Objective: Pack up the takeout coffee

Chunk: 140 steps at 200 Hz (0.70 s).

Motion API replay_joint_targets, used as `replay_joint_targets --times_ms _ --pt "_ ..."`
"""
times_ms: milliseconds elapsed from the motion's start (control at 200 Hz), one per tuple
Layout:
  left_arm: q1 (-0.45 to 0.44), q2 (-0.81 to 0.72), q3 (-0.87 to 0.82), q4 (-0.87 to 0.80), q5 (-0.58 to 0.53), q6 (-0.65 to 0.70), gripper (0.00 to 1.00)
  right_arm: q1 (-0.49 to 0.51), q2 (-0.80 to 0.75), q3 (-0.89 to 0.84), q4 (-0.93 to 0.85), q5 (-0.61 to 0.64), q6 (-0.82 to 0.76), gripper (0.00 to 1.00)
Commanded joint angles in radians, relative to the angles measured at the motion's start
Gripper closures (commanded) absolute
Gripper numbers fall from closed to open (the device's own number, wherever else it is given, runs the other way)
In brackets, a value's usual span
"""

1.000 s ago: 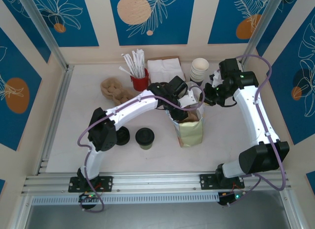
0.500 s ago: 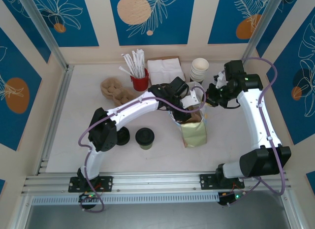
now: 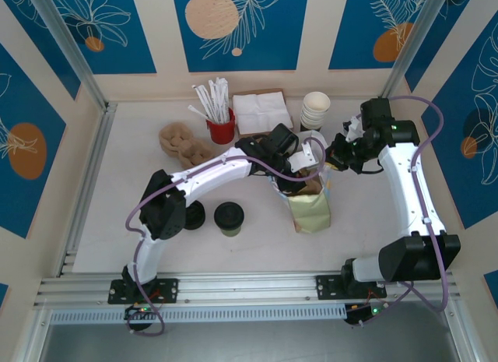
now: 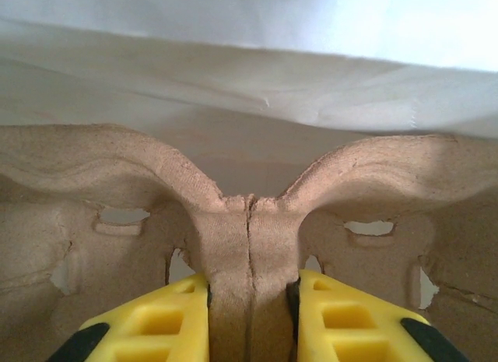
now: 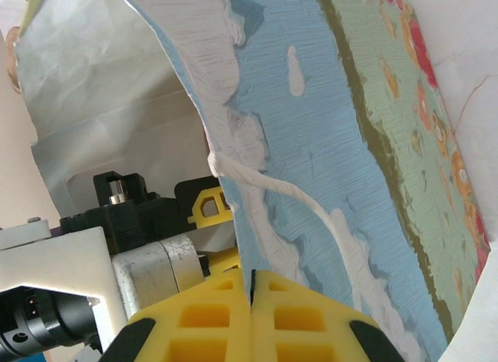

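Note:
The takeout coffee [image 3: 229,219], a black-lidded cup with an olive side, stands on the table left of the paper bag [image 3: 313,214]. My left gripper [image 3: 301,173] reaches down into the bag's mouth. There its yellow fingers [image 4: 167,319] press both sides of the centre rib of a brown cardboard cup carrier [image 4: 249,230], and the left gripper [image 4: 249,288] is shut on that rib. My right gripper [image 3: 333,161] is shut on the bag's right rim. In the right wrist view the printed bag wall [image 5: 350,144] rises from the right gripper [image 5: 253,280].
A low black lid [image 3: 193,214] lies beside the coffee. A second cardboard carrier [image 3: 183,142], a red cup of stirrers [image 3: 220,122], napkins [image 3: 261,111] and stacked cream cups [image 3: 315,110] line the back. The left forearm [image 3: 226,166] crosses above the table.
The bag has shifted a little to the right, with both grippers moving along with it. The coffee and the black lid have stayed put.

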Motion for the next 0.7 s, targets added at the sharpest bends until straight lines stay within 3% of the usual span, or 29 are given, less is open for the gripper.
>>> replay_joint_targets --times_ms 0,60,255,695 --pt "-0.010 0.028 0.009 -0.018 0.031 0.001 0.64 -0.008 -0.016 -0.005 -0.016 -0.034 0.004 1.00" --pt "-0.011 0.027 0.027 -0.033 0.027 0.003 0.55 -0.008 -0.014 -0.003 -0.014 -0.036 0.005 1.00" --pt "0.003 0.012 0.144 -0.135 0.028 0.009 0.42 -0.005 -0.006 0.009 -0.010 -0.038 0.011 1.00" --pt "0.011 -0.084 0.348 -0.247 0.048 -0.143 0.30 0.007 0.010 0.051 0.013 -0.038 0.047 1.00"
